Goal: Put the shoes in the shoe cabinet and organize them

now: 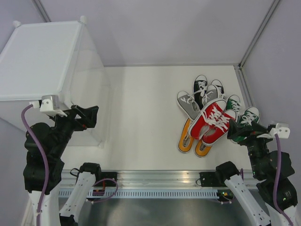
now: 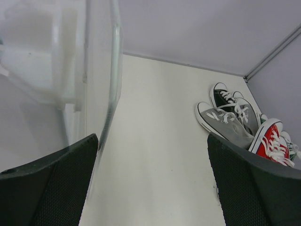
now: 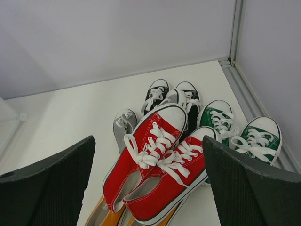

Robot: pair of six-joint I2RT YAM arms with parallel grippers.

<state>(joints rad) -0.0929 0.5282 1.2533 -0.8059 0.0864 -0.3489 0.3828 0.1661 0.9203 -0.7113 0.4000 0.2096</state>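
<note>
Shoe cabinet: translucent white, far left of the table.
Left gripper: fingers spread wide, empty, at the cabinet's near right corner.
Shoes: one heap, right side. The orange pair is nearest, under the red pair. The grey pair and black pair are farther, and the green pair is rightmost.
Right gripper: fingers spread wide, empty, beside the green pair.

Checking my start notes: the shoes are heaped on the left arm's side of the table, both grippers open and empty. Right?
No: the shoes are heaped on the right arm's side, as the top external view shows. The left gripper and right gripper are indeed open and empty.
</note>
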